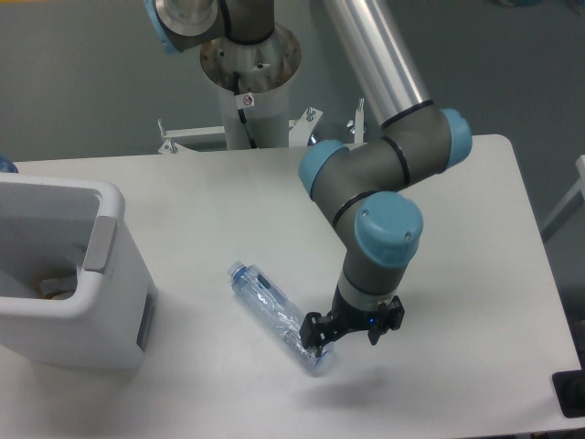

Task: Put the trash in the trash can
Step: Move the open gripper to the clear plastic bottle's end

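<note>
**Gripper above the bottle's end**

On a bare white table [475,274] against a grey wall, the gripper [345,333] hangs jaws apart, holding nothing, beside the bottle [277,315]. The trash can [78,293] sits at nine o'clock.

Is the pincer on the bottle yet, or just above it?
Still above it. In the fixed camera view the pincer overlaps the lower end of the bottle, but its left finger is still some way above the plastic.
</note>
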Action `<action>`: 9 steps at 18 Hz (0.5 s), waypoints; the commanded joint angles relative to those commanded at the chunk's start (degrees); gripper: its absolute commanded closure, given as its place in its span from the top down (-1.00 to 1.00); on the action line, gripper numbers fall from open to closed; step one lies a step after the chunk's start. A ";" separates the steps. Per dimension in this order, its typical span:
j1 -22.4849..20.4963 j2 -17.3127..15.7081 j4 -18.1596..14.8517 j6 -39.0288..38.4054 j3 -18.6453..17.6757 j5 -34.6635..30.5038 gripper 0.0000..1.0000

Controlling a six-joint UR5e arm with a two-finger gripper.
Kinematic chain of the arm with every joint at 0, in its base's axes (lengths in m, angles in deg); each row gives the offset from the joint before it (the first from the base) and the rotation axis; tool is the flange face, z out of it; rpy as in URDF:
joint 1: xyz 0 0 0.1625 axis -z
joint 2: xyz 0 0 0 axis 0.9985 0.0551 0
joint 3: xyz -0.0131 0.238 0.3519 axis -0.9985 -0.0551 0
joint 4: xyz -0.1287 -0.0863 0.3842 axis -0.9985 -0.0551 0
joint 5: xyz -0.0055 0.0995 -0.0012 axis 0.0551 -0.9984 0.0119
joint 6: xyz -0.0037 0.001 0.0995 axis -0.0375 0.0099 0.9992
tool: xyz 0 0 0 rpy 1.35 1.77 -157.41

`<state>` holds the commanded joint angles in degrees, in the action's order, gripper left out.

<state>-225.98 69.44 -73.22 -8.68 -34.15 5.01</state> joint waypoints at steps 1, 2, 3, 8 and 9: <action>0.70 0.53 0.00 -0.44 0.26 -0.18 1.00; 1.23 0.97 0.00 -1.57 0.52 -0.18 1.00; 1.67 1.75 0.00 -2.89 0.79 -0.27 1.00; 2.64 3.43 -0.09 -4.48 1.41 -1.58 1.00; 2.73 3.78 -0.44 -4.57 1.41 -1.59 1.00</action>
<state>-223.25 73.23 -73.66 -13.25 -32.74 3.42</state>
